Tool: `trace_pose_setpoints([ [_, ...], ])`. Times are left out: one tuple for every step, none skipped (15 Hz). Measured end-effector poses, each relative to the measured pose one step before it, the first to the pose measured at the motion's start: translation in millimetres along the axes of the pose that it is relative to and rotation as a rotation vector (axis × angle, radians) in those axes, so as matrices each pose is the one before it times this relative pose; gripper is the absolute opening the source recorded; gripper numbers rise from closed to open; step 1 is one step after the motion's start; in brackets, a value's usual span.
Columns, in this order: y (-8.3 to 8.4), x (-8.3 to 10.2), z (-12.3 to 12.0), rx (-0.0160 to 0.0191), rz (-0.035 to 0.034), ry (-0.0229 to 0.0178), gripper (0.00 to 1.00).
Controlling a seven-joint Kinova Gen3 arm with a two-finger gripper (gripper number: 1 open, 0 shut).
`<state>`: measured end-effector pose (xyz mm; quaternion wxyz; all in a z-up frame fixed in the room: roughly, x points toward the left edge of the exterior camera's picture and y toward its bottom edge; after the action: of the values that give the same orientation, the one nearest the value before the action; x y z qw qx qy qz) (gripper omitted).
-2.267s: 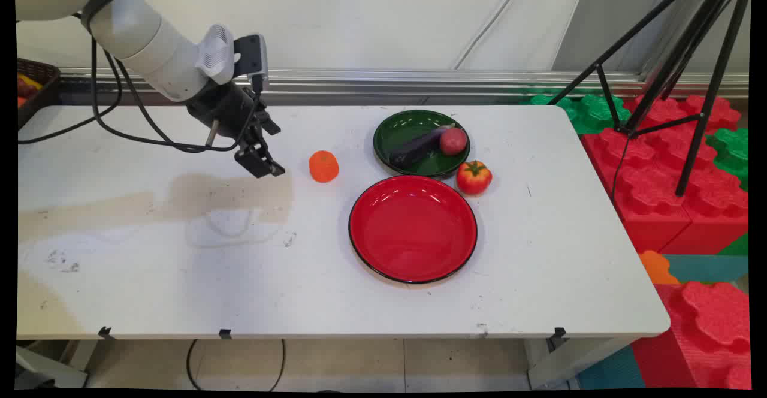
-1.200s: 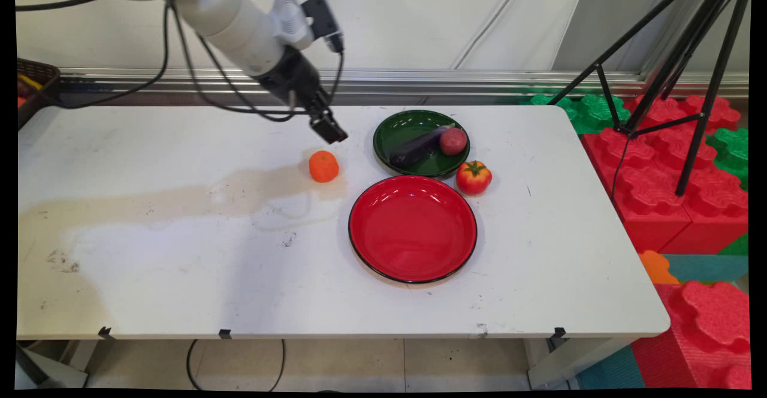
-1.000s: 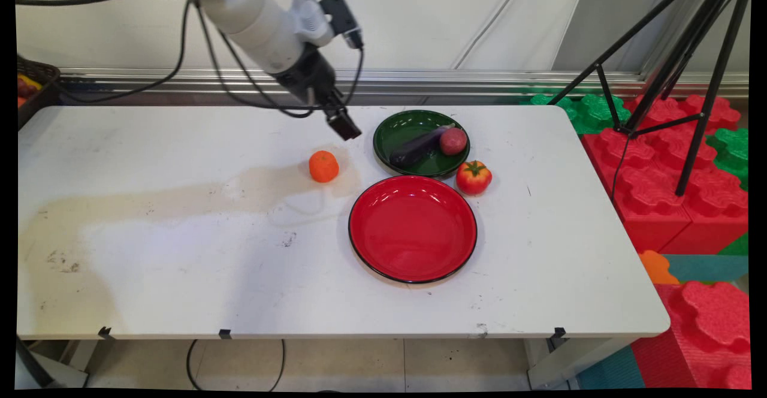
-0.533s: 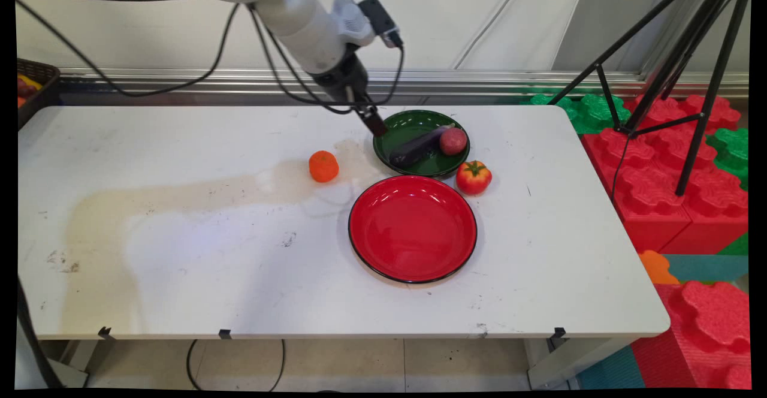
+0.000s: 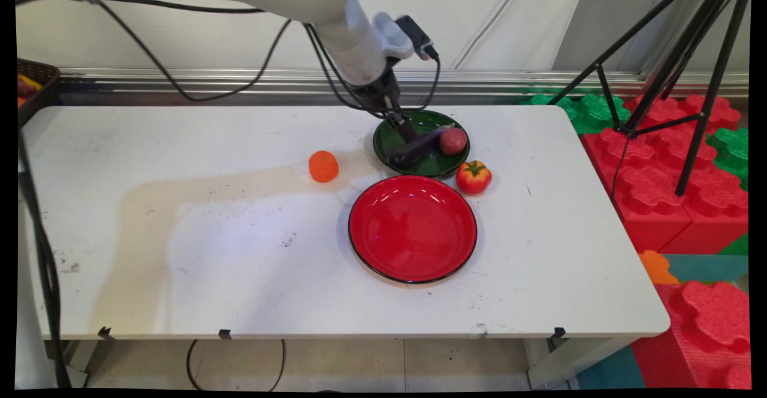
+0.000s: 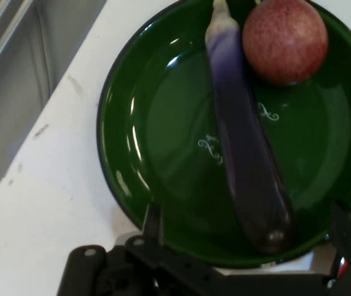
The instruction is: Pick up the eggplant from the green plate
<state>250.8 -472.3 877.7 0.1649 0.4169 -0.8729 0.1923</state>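
You have the white bench [image 5: 180, 254] carrying everything, with its far edge along the wall. On it, toward the near side, sits the red plate [image 5: 413, 228], with nothing in it. Just behind it is the green plate [image 5: 392, 140] [image 6: 156, 123], which holds two things: a long purple eggplant [image 5: 419, 147] [image 6: 246, 166] lying slantwise across the middle, and a round reddish fruit [image 5: 453, 141] [image 6: 284, 38] touching the eggplant near its stem end, toward the plate's right rim in the main view. A red tomato [image 5: 474, 177] with a green top stands on the bench just beside the green plate's right near rim and close to the red plate's far right edge. An orange [image 5: 323, 166] sits alone on the bench, left of both plates.

Your white arm reaches in from the upper left, cables hanging from it, and the gripper [image 5: 408, 131] points down over the left part of the green plate, right above the eggplant's blunt end. In the hand view you see the fingers [image 6: 152, 223] spread wide apart, one at each side of the bottom edge, with the eggplant's dark rounded end between them. They hold nothing, and they are above the plate, not touching it.
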Motion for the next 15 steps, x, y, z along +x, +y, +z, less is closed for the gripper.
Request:
trace_pose_setpoints([
  [0.49,3.57,9.11,-0.00161,-0.00781,-0.00656,1.0],
  [-0.04,3.69,10.4,-0.00142,-0.01072,-0.00689,1.0],
  [0.37,3.66,10.71,-0.0034,-0.00959,-0.00722,1.0],
  [0.04,2.56,8.78,-0.00274,-0.00771,-0.00573,1.0],
  [-0.18,1.28,5.59,-0.00217,-0.00541,-0.00389,1.0],
  [0.16,2.17,8.49,-0.00387,-0.00664,-0.00567,1.0],
  [0.36,2.25,9.27,-0.00415,-0.00606,-0.00647,1.0],
  [0.48,2.2,8.33,-0.00383,-0.00618,-0.00488,1.0],
  [0.39,1.79,6.77,-0.00261,-0.00563,-0.00288,1.0],
  [0.28,1.69,6.82,-0.00025,-0.00682,-0.00301,1.0],
  [0.62,1.93,5.77,-0.00004,-0.00765,-0.00098,1.0],
  [0.7,1.55,4.54,-0.00014,-0.00726,-0.00084,1.0],
  [0.58,0.91,2.48,-0.00014,-0.00466,-0.0005,1.0],
  [0.93,1.37,3.5,0.00004,-0.00744,-0.00024,1.0],
  [1.1,1.35,2.94,0.00087,-0.00868,0.00075,0.0],
])
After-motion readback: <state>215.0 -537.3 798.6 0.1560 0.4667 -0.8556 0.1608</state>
